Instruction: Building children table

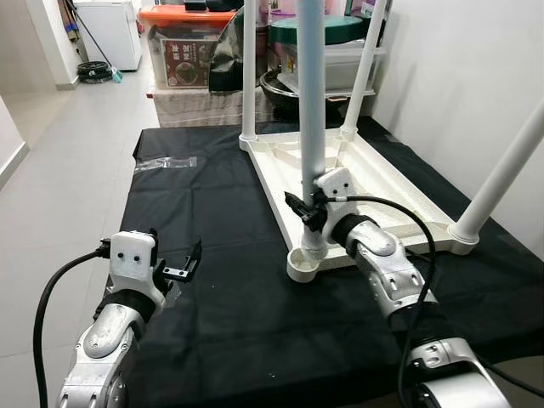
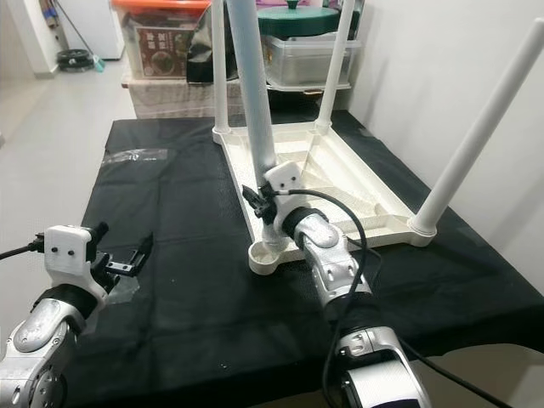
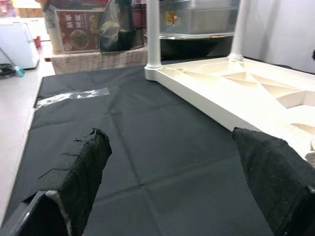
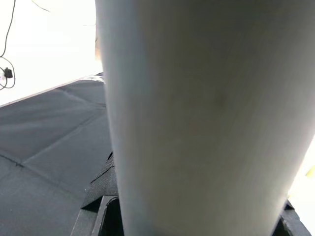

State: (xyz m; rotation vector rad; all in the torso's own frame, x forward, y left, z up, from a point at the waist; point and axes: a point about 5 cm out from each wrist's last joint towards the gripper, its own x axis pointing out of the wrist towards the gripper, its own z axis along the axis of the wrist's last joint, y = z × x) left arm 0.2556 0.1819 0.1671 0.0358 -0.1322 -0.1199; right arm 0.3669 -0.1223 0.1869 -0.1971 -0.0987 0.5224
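Observation:
The white children's table top (image 1: 382, 183) lies upside down on a black cloth (image 1: 221, 221). Three white legs stand in its far left (image 1: 249, 68), far right (image 1: 365, 59) and near right (image 1: 506, 174) corners. A fourth leg (image 1: 311, 102) is held upright at the near left corner socket (image 1: 306, 262), not yet in it. My right gripper (image 1: 308, 211) is shut on this leg just above the socket; in the right wrist view the leg (image 4: 206, 118) sits between the fingers. My left gripper (image 1: 174, 263) hovers open over the cloth, left of the table top, holding nothing; its padded fingers (image 3: 78, 177) stand wide apart.
A strip of clear plastic wrap (image 1: 166, 162) lies on the cloth at the far left. Storage boxes (image 1: 183, 47) and pots stand behind the table. A white wall (image 1: 476, 68) runs close along the right. Grey floor (image 1: 68, 153) lies beyond the cloth's left edge.

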